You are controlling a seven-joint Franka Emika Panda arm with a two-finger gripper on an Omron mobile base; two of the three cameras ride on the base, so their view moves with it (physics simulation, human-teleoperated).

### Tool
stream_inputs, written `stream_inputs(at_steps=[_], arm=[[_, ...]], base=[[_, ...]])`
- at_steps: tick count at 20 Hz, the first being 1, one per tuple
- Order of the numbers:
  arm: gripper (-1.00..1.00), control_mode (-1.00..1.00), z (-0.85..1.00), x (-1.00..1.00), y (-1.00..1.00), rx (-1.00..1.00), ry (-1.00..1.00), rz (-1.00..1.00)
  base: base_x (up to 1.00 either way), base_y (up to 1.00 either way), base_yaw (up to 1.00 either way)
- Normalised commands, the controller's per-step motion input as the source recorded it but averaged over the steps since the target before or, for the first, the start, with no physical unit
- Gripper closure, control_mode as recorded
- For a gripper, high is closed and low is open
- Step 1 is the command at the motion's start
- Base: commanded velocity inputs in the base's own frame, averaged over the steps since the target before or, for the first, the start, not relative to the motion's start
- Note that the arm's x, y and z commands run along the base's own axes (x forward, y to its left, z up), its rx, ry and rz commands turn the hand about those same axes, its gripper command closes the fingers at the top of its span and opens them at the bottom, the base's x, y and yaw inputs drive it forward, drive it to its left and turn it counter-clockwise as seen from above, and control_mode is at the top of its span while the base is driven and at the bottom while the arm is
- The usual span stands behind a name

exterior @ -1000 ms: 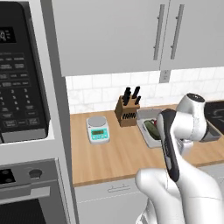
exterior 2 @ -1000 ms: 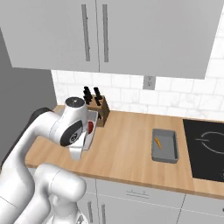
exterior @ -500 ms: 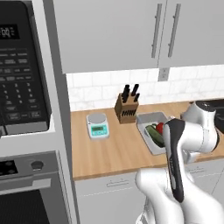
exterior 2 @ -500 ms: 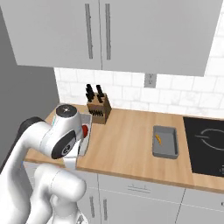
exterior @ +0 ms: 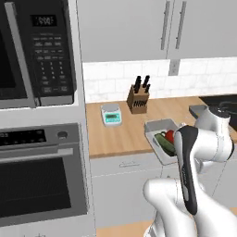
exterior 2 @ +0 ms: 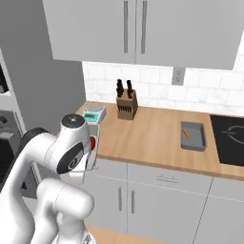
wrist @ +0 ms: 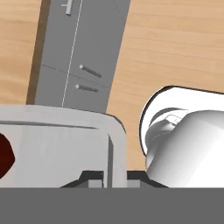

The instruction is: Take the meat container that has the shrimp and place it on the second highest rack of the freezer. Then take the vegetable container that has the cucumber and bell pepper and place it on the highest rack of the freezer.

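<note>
My gripper [wrist: 114, 177] is shut on the side wall of the pale vegetable container [wrist: 57, 144], holding it in the air just off the counter's front edge. The container [exterior: 159, 126] holds the dark green cucumber [exterior: 164, 143] and the red bell pepper [exterior: 170, 135]; the pepper [exterior 2: 92, 143] also peeks out beside my arm, and its edge [wrist: 4, 155] shows in the hand view. The dark-grey meat container [exterior 2: 193, 136] with the small orange shrimp [exterior 2: 187, 133] lies on the counter next to the cooktop. The freezer and its racks are out of view.
A knife block [exterior: 139, 98] and a small scale [exterior: 111, 114] stand at the back of the wooden counter [exterior 2: 152, 133]. A microwave [exterior: 37, 55] and oven [exterior: 41, 185] fill the tall column on the left. The black cooktop [exterior 2: 231, 138] lies at the right.
Both base views have shifted: the base has backed away from the counter, so the cabinet fronts now show. The vegetable container has come off the counter with the gripper.
</note>
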Motion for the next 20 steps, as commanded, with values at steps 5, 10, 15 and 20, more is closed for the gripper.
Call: stream_inputs(at_steps=[5, 10, 15, 20], arm=[[1.0, 1.0, 0.0, 0.0, 0.0, 0.0, 0.0, 0.0], [1.0, 1.0, 0.0, 0.0, 0.0, 0.0, 0.0, 0.0], [1.0, 1.0, 0.0, 0.0, 0.0, 0.0, 0.0, 0.0], [1.0, 1.0, 0.0, 0.0, 0.0, 0.0, 0.0, 0.0]], base=[[-0.39, 0.87, 0.11], [-0.01, 1.0, 0.11], [-0.01, 1.0, 0.06], [-0.09, 1.0, 0.03]])
